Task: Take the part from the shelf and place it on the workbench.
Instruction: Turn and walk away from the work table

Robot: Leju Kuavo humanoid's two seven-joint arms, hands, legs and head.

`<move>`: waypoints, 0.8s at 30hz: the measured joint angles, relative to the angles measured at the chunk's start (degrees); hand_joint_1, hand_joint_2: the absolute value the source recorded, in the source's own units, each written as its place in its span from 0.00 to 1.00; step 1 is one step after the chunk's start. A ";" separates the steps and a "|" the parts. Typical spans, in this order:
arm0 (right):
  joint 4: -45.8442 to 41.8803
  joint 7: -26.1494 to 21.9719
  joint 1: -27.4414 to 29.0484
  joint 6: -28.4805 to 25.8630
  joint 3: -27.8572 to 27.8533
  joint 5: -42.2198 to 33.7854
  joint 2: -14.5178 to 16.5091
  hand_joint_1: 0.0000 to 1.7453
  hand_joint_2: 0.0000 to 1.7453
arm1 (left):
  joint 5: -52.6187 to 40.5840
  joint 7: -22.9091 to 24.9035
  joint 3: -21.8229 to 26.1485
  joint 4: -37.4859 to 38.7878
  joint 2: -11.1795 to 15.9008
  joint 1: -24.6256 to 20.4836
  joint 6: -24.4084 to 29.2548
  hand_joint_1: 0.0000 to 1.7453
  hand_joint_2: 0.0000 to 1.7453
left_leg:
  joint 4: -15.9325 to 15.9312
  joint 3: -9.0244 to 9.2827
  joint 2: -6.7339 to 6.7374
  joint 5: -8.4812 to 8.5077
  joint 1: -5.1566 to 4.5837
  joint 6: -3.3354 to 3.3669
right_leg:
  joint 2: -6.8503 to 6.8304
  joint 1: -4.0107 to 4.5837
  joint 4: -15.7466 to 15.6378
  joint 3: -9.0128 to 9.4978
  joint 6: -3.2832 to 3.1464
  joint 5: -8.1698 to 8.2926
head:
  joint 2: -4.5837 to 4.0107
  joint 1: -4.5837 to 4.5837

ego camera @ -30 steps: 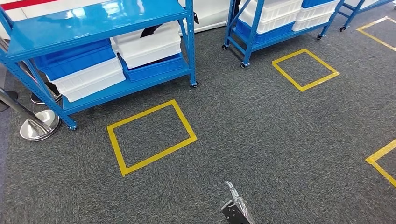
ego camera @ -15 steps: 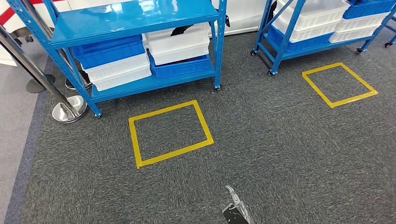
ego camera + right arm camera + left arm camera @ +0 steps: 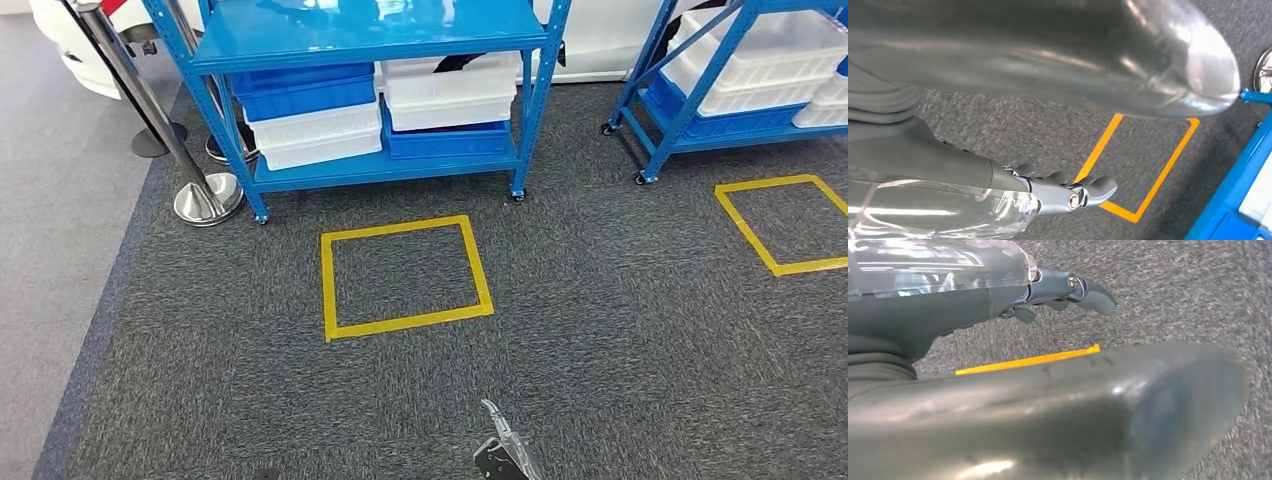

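Both hands empty: left hand [image 3: 1068,290] and right hand [image 3: 1068,192] hang low, fingers loosely apart. I can't spot part; likely in bins on blue shelf [image 3: 380,30]. I steer into yellow square [image 3: 405,278], stop square-on, close.

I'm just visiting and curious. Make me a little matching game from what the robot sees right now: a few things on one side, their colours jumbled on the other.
Things:
1. shelf frame
2. taped square on the floor
3. stanchion base
4. carpet

Colours:
A. shiny silver
B. dark grey
C. blue
D. yellow

Pairs: 1-C, 2-D, 3-A, 4-B
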 joint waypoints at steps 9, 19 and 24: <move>0.45 0.85 0.02 0.92 0.11 0.13 0.06 0.00 0.00 | 0.13 -0.34 0.00 -0.01 -0.42 -0.06 0.43 0.00 0.00 | -0.76 0.91 -6.04 0.66 0.69 0.79 | 6.88 -0.77 9.79 -5.74 1.21 -1.75 | 0.00 0.00; 0.84 -0.40 0.56 -0.19 0.09 -1.81 0.13 0.00 0.00 | -0.06 -0.92 0.00 -0.01 -0.45 0.13 0.16 0.00 0.00 | 8.33 -3.34 -3.61 -4.85 0.79 -2.12 | 7.33 -0.86 -0.38 -1.73 -1.31 2.11 | 0.00 -0.01; 1.08 -0.44 1.17 -0.44 0.09 -1.84 0.13 0.00 0.00 | -0.07 -0.98 0.00 -0.01 -0.46 0.12 -0.02 0.00 0.00 | 11.50 -4.92 -2.63 -4.01 1.13 -2.31 | 6.04 -0.65 -0.33 -1.44 -1.34 1.83 | 0.00 -0.01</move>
